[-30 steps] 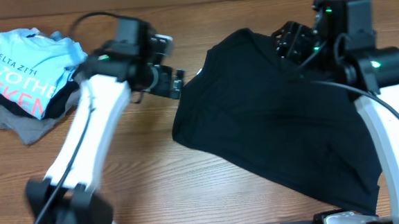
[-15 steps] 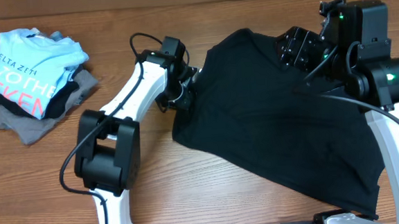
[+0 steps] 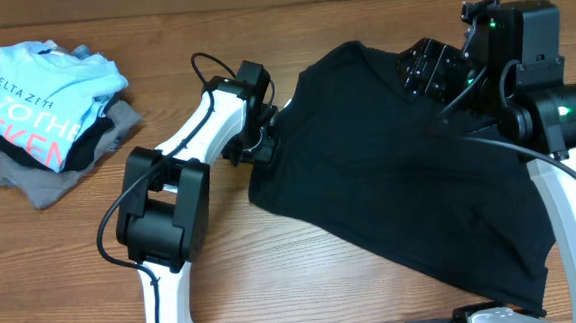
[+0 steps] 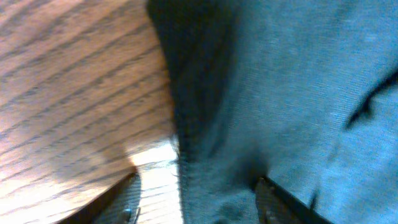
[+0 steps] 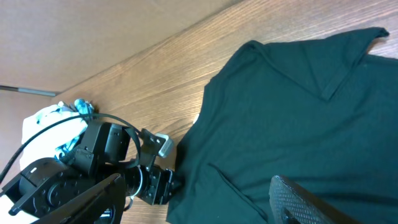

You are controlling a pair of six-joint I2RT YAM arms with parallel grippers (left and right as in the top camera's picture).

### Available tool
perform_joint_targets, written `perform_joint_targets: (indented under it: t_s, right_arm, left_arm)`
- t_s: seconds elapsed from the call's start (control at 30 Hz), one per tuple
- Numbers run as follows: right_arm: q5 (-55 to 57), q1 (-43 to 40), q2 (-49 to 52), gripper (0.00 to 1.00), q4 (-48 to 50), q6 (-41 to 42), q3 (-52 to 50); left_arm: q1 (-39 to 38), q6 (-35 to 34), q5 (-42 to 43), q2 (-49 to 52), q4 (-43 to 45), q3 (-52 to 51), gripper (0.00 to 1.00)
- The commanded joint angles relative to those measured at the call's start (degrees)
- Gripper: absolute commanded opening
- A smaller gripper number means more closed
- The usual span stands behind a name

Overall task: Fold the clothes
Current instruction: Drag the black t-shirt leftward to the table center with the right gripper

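Now the left gripper (image 4: 196,193), jaws apart, straddles the edge of the black shirt (image 3: 399,175); the right gripper (image 5: 196,180) hovers above it, spread wide.

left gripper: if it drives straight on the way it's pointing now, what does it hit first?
The black shirt. Its edge lies between the open fingers of the left gripper, with bare table beside it. Probably cloth first, though the wrist view leaves depth unclear.
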Motion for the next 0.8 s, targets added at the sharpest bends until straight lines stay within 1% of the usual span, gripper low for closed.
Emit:
perform_joint_targets:
  t_s: [0.0,0.03,0.07,0.1,0.17,0.23,0.37,0.43,0.6,0.67,0.77]
  right_arm:
    - [1.5,-0.2,-1.4,0.77,0.2,-0.3,1.3]
    - [2.1,-0.2,-1.4,0.77,0.2,-0.3,1.3]
    - [2.7,-0.2,-1.4,0.77,0.1,-0.1,1.3]
    - [3.6,-0.2,-1.4,0.77,-0.1,0.1,1.3]
    - [6.0,-0.2,-1.4,0.80,-1.0,0.9,1.3]
    - [10.1,-0.2,-1.4,0.83,-2.6,3.6,1.3]
    - [15.6,-0.2,-1.4,0.90,-4.2,5.0,1.3]
    - [16.6,-0.2,-1.4,0.91,-4.7,5.0,1.3]
    - [17.5,-2.2,-0.9,0.93,-6.2,6.1,1.2]
    - [17.4,-3.9,0.1,0.94,-7.1,6.6,1.2]
    - [17.4,-6.9,2.7,0.94,-8.7,6.6,1.1]
  left_arm:
    - [0.2,-1.0,-1.7,3.7,0.0,-0.6,0.48]
    - [0.2,-1.0,-1.7,4.4,-0.1,-0.6,0.36]
    - [0.3,-1.0,-1.7,4.9,-0.5,-0.7,0.17]
    - [0.6,-1.2,-1.7,5.3,-1.1,-0.7,0.04]
    - [1.7,-3.0,-2.5,5.4,-2.3,-0.7,0.04]
    - [4.1,-6.1,-4.5,5.1,-3.3,-0.7,0.04]
    - [11.4,-9.6,-7.3,4.6,-6.8,-0.7,0.04]
    - [15.6,-11.1,-9.2,4.5,-9.1,-0.7,0.04]
    - [25.7,-11.1,-8.6,4.5,-13.6,-0.7,0.04]
    - [28.2,-9.8,-7.6,4.5,-14.3,-0.7,0.04]
    - [29.5,-6.2,-5.4,4.0,-14.4,-0.7,0.04]
